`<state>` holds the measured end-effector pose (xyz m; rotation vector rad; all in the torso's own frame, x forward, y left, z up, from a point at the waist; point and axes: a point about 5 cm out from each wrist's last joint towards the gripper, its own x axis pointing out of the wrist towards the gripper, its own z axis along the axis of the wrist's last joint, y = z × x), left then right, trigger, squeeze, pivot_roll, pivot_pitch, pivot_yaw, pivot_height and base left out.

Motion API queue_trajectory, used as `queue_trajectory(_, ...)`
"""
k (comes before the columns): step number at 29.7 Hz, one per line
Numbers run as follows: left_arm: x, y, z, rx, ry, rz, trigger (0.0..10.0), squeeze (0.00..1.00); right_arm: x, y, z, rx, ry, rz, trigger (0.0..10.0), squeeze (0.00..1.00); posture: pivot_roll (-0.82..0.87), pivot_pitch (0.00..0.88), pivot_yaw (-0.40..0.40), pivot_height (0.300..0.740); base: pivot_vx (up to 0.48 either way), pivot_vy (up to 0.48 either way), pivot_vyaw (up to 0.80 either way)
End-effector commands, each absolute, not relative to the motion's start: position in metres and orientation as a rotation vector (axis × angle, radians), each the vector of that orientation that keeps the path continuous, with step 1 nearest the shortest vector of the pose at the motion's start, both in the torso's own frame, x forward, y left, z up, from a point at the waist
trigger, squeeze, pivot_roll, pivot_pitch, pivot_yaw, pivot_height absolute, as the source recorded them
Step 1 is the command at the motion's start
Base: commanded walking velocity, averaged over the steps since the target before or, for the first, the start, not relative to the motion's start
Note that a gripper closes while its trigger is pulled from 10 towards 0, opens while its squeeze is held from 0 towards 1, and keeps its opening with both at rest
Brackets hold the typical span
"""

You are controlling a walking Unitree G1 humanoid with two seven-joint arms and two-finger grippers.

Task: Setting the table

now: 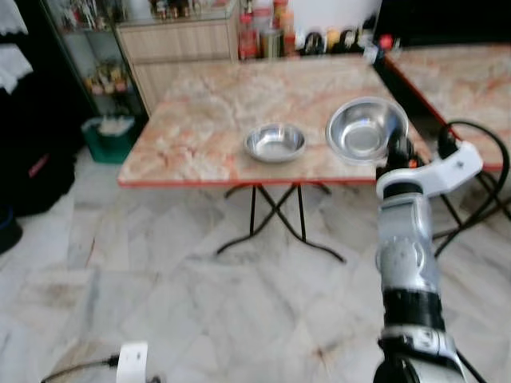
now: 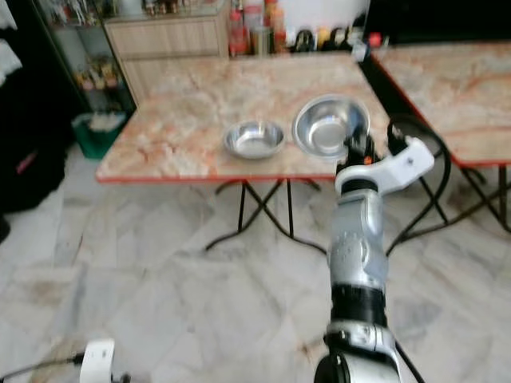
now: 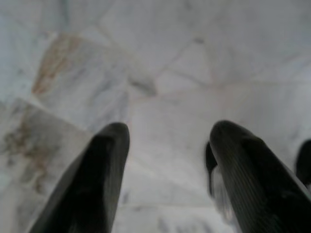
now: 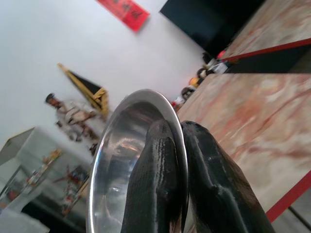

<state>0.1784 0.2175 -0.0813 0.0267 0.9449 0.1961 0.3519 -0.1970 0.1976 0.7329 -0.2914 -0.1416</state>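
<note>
A large steel bowl is tilted up over the front right corner of the marble-topped table. My right gripper is shut on its near rim, one finger inside and one outside. A smaller steel bowl sits on the table just to its left, near the front edge. My left gripper hangs low over the marble floor with its fingers apart and nothing between them.
A second marble table stands at the right with black cables beside it. Bottles and jars line the far edge, by a wooden cabinet. A green bin stands at the left. The white bracket on my left wrist shows over the floor.
</note>
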Motion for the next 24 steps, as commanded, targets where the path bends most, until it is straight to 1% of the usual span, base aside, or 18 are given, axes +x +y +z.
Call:
queue_trajectory(1, 0.1771, 0.2194, -0.0816, 0.041, 0.952, 0.191, 10.0, 0.00, 0.3529, -0.1963, 0.2042, 0.730, -0.315, -0.135, 10.0, 0.00, -0.02, 0.000, 0.063, 0.740, 0.307, 0.000, 0.52)
queue_trajectory(5, 0.1771, 0.2196, -0.0816, 0.043, 0.952, 0.190, 10.0, 0.00, 0.3528, -0.1958, 0.2043, 0.728, -0.313, -0.135, 10.0, 0.00, -0.02, 0.000, 0.064, 0.740, 0.307, 0.000, 0.52)
queue_trajectory(9, 0.1773, 0.2194, -0.0815, 0.044, 0.952, 0.189, 10.0, 0.00, 0.3530, -0.1959, 0.2038, 0.731, -0.311, -0.135, 10.0, 0.00, -0.02, 0.000, 0.064, 0.740, 0.311, 0.000, 0.00)
queue_trajectory(18, 0.1774, 0.2186, -0.0816, 0.042, 0.951, 0.188, 10.0, 0.00, 0.3532, -0.1955, 0.2022, 0.718, -0.303, -0.133, 10.0, 0.00, -0.02, 0.000, 0.063, 0.740, 0.310, 0.000, 0.78)
queue_trajectory(24, 0.1774, 0.2182, -0.0817, 0.041, 0.951, 0.189, 10.0, 0.00, 0.3534, -0.1953, 0.2014, 0.716, -0.297, -0.129, 10.0, 0.00, -0.03, 0.000, 0.062, 0.740, 0.309, 0.000, 0.00)
